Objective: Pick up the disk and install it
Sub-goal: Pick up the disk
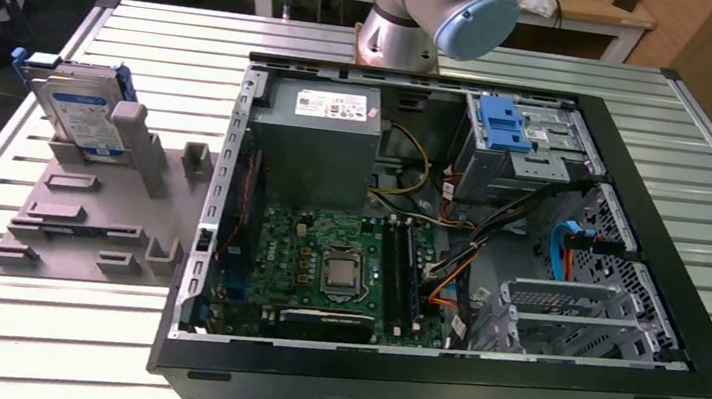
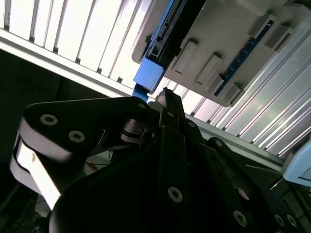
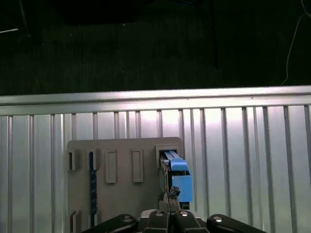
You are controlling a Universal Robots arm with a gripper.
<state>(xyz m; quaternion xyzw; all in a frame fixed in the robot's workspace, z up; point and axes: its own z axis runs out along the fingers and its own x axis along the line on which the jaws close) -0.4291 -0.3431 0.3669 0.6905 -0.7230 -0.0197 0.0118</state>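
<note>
Gripper: in both wrist views the dark gripper (image 3: 169, 196) (image 2: 167, 95) has its tips pressed together with nothing between them. It hangs above the holder, apart from the disk. In the first wrist view the tips line up with the disk's blue end.

Disk: the disk (image 1: 84, 114) stands on edge in a slot at the far corner of the holder, leaning slightly, with its blue-and-white label facing the camera in the exterior view. Its blue carrier frames it. From above in the first wrist view it shows as a narrow strip (image 3: 176, 171) with a blue tab. In the second wrist view the blue tab end (image 2: 148, 74) shows.

Holder: a grey slotted holder (image 1: 71, 227) (image 3: 121, 194) (image 2: 218, 43) lies flat on the table, at the exterior view's left of the computer case.

Computer case: the open black computer case (image 1: 443, 383) lies on its side, with the green motherboard (image 1: 321, 266) exposed. The grey power supply (image 1: 322, 145) sits at the far end, and the drive cage (image 1: 524, 138) with a blue latch is beside it.

Table: the slatted metal table (image 1: 44, 345) (image 3: 243, 160) carries both the holder and the case.

Arm: the arm's base (image 1: 424, 16) stands at the far edge of the table, behind the case.
</note>
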